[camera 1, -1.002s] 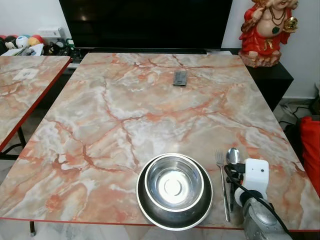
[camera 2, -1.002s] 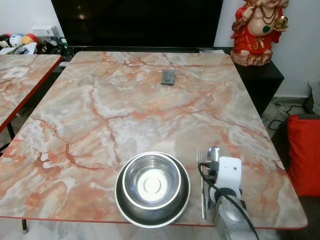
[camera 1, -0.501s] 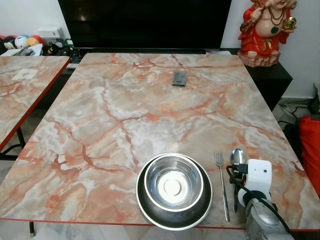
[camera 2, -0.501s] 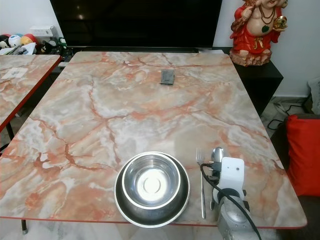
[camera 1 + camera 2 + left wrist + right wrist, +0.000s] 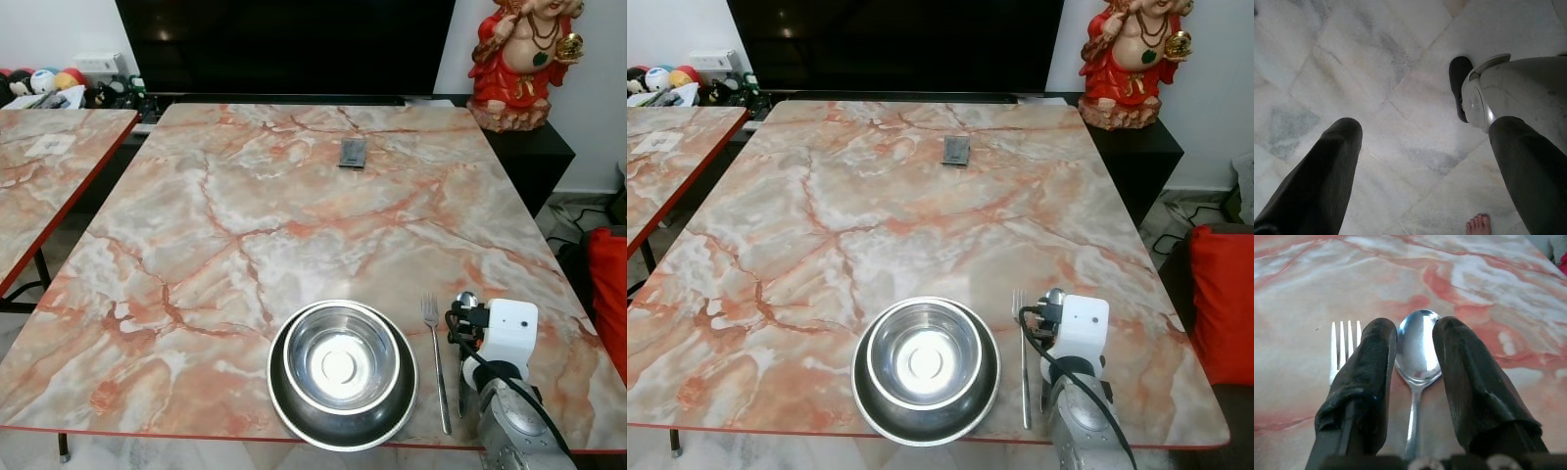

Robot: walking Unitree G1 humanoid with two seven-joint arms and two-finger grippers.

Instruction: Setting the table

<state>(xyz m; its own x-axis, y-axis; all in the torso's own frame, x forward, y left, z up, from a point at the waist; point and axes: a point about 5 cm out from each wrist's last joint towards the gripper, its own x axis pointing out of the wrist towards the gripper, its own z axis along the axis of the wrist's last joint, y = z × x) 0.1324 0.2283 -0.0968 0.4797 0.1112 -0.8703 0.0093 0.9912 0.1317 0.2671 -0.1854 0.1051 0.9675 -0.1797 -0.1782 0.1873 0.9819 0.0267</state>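
Two nested steel bowls sit at the near edge of the marble table. Right of them lies a fork, and beside it a spoon, its handle hidden under my right wrist's white housing. In the right wrist view my right gripper is low over the table, open, its black fingers flanking the spoon with small gaps on both sides; the fork is just outside one finger. My left gripper hangs open over the floor.
A small dark flat object lies at the far middle of the table. A red figurine stands on a dark cabinet at the back right. A second marble table is to the left, and a red object to the right. A person's toes touch the floor.
My right wrist has risen a little over the spoon, hiding more of it. The spoon's bowl sits slightly further right of the fork. Bowls and fork have not moved.
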